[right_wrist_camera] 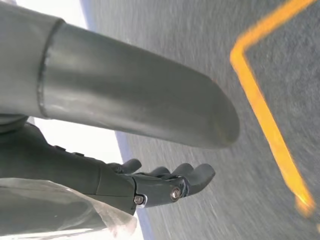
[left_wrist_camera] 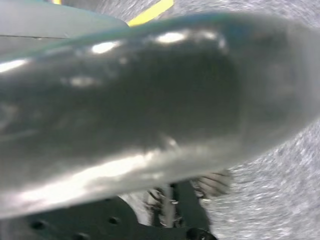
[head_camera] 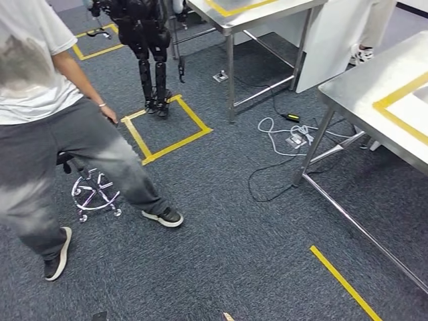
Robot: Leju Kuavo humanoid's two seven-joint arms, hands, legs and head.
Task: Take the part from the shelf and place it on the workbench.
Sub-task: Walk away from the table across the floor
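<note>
A steel workbench (head_camera: 363,87) with yellow tape on its top stands at the right in the head view. My right hand (right_wrist_camera: 136,100) hangs over the carpet, its dark fingers (right_wrist_camera: 177,180) stretched out, with an empty gap between them and the thick grey thumb. A crinkled translucent sheet (right_wrist_camera: 56,210) lies against the outer side of those fingers; what it is cannot be told. My left hand (left_wrist_camera: 151,115) is a blurred grey mass with dark fingers (left_wrist_camera: 181,205) beyond it, and whether it holds anything cannot be told.
A person (head_camera: 45,134) in a white shirt and grey trousers sits on a wheeled stool at the left. A black robot (head_camera: 151,60) stands by a yellow tape square (head_camera: 166,134). Cables (head_camera: 287,134) lie near the workbench leg. A second steel table (head_camera: 242,13) stands behind. A chrome chair base (head_camera: 95,194) sits on the carpet.
</note>
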